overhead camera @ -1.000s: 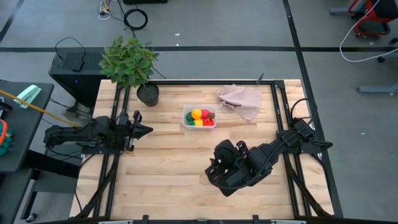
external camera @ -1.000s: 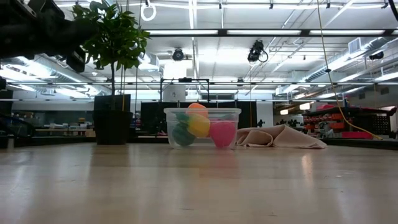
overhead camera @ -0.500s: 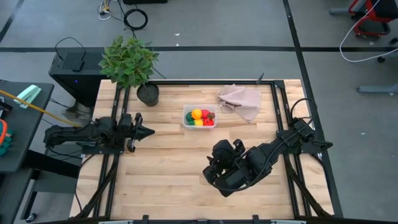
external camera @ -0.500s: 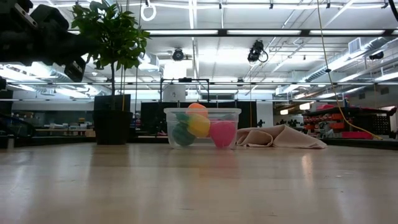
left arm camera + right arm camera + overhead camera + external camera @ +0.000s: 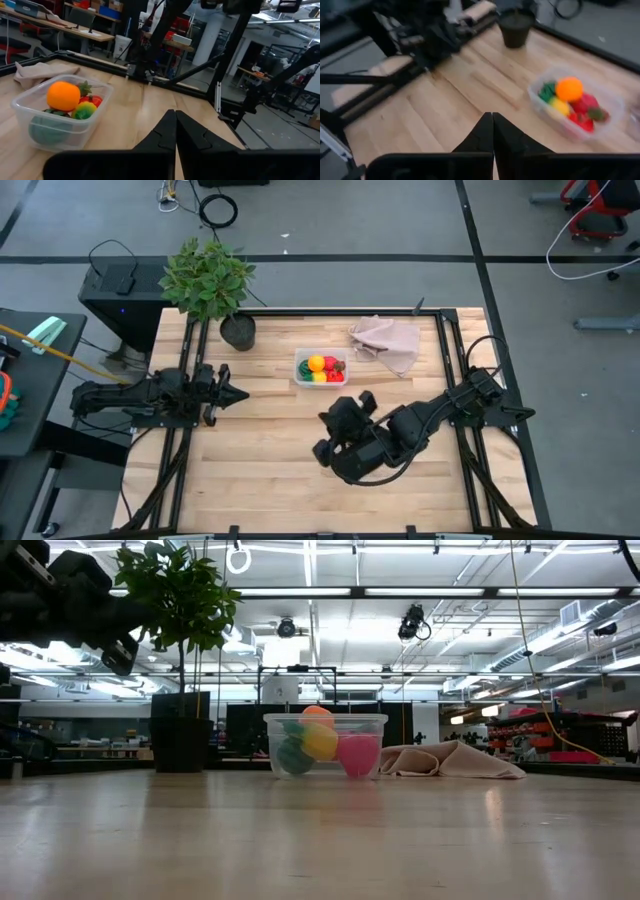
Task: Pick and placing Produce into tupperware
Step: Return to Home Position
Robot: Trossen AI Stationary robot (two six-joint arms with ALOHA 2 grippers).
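The right gripper point(image 5: 492, 116), jaws clenched on nothing, has swung left across the high view's lower centre. The left gripper point(image 5: 238, 392), likewise clenched and empty, waits mid-left. The produce point(image 5: 316, 363) fills the box point(image 5: 298, 370) at upper centre of the worktop point(image 5: 270, 465), so packing looks finished.

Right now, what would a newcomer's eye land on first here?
The small clear plastic box at the back middle of the wooden table, packed with bright toy fruits and vegetables. Then the dark right gripper, shut and empty over the front; the left gripper waits shut at the left. A leafy green potted plant fills the back-left corner.
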